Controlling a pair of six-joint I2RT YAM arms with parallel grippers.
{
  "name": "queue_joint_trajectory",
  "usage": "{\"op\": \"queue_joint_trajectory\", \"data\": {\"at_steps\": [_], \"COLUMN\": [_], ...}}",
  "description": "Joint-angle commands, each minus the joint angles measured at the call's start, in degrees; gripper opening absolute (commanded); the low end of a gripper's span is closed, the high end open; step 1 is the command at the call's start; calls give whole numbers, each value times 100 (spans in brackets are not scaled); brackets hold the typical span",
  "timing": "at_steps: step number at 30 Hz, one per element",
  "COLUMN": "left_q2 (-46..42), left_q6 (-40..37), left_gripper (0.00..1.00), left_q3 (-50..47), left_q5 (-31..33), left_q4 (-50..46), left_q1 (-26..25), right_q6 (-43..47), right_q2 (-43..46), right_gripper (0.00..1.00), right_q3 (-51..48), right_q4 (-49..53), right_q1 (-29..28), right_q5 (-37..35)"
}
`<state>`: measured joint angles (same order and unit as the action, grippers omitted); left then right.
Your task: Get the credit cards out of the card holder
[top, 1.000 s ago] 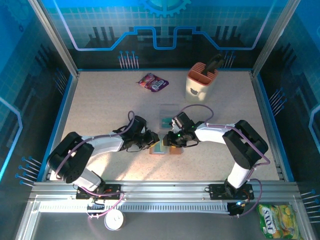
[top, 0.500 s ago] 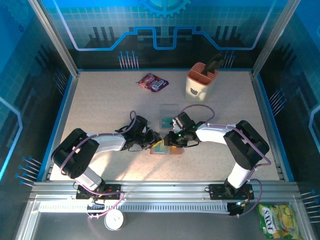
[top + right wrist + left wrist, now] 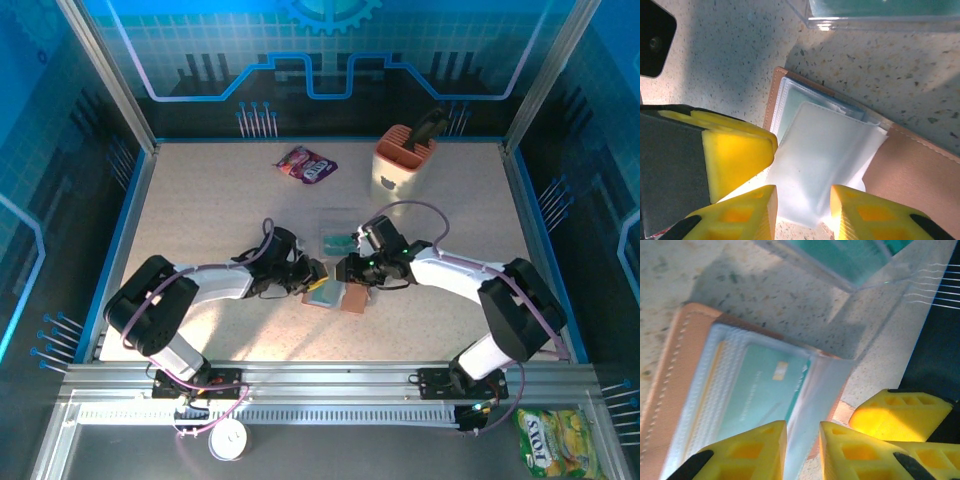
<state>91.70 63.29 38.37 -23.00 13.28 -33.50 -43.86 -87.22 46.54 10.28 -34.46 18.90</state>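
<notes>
Left gripper [image 3: 802,440] hovers by clear sleeve [image 3: 825,150] of card holder [image 3: 350,297], open mid-table; right gripper [image 3: 802,205] hovers, jaws narrowly apart. Teal credit card [image 3: 760,390] in pocket; others seemingly out, in clear case [image 3: 337,238] toward far edge.

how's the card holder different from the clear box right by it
The card holder is opaque tan leather; the clear box is see-through plastic. The card holder lies opened flat with plastic sleeves showing; the clear box sits just beyond it, farther back. Shared: both rest on the table and have teal cards inside.
</notes>
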Motion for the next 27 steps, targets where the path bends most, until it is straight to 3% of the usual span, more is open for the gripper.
{"op": "queue_joint_trajectory", "data": {"at_steps": [1, 13, 27], "left_q2": [152, 716, 1354], "left_q6": [140, 250, 380], "left_gripper": [25, 28, 42], "left_q3": [259, 941, 1327], "left_q5": [-217, -293, -428], "left_q4": [50, 24, 222], "left_q1": [-67, -558, -744], "right_q6": [124, 259, 316], "right_q2": [315, 1064, 1346], "right_gripper": [35, 35, 43], "right_q3": [-144, -516, -912], "right_q4": [269, 615, 928], "right_q1": [147, 519, 581], "right_q5": [-100, -173, -270]}}
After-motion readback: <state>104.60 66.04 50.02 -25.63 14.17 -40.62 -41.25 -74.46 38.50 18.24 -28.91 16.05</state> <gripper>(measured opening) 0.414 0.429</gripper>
